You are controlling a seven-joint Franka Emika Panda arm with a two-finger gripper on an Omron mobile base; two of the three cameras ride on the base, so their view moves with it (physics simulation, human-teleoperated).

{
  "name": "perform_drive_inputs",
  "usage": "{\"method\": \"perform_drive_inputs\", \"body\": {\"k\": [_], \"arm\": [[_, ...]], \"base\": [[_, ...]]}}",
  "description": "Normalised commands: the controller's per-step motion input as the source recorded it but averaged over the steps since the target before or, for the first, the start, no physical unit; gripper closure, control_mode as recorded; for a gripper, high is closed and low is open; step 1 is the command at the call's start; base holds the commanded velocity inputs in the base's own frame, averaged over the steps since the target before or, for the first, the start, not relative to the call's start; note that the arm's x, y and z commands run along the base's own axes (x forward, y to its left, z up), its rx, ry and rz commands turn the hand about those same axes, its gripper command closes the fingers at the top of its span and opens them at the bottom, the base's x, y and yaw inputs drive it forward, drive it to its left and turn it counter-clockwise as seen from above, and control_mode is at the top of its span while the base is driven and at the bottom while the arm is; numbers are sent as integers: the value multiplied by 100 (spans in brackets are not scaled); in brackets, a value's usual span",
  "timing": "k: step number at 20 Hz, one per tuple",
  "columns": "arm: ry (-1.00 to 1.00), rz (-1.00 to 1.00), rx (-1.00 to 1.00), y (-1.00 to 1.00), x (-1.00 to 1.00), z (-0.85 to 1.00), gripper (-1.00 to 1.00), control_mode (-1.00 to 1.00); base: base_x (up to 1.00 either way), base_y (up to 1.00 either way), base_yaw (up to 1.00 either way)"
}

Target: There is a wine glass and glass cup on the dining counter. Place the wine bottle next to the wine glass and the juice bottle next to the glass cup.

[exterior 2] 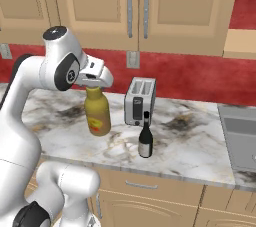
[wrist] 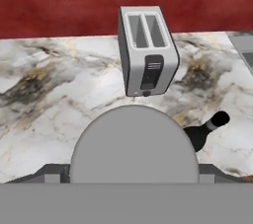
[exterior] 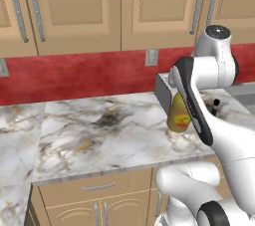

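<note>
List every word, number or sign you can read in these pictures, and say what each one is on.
No text is readable.
juice bottle: its red-and-yellow round label is too blurred to give any word.
wine bottle: its pale label is too small to read.
toaster: dark front panel, no legible marking.
wall outlet: no writing.

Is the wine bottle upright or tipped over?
Upright. In the right base view the wine bottle stands on its base on the marble worktop, neck up, in front of the toaster.

Grey bottle cap (wrist: 134,144) below toaster (wrist: 147,49), wine bottle (wrist: 205,130) just beside.
</note>
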Motion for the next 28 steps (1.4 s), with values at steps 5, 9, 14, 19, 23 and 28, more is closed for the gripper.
{"method": "perform_drive_inputs", "body": {"k": [5, 9, 14, 19, 23, 28], "arm": [[0, 0, 0, 0, 0, 0, 100, -100], [0, 0, 0, 0, 0, 0, 100, 100], [0, 0, 0, 0, 0, 0, 100, 100], [0, 0, 0, 0, 0, 0, 100, 100], [0, 0, 0, 0, 0, 0, 100, 100], [0, 0, 0, 0, 0, 0, 100, 100]], "base": [[0, 0, 0], [-8, 0, 0], [-54, 3, -1], [-73, 0, -3], [-65, 1, -18], [0, 12, -92]]}}
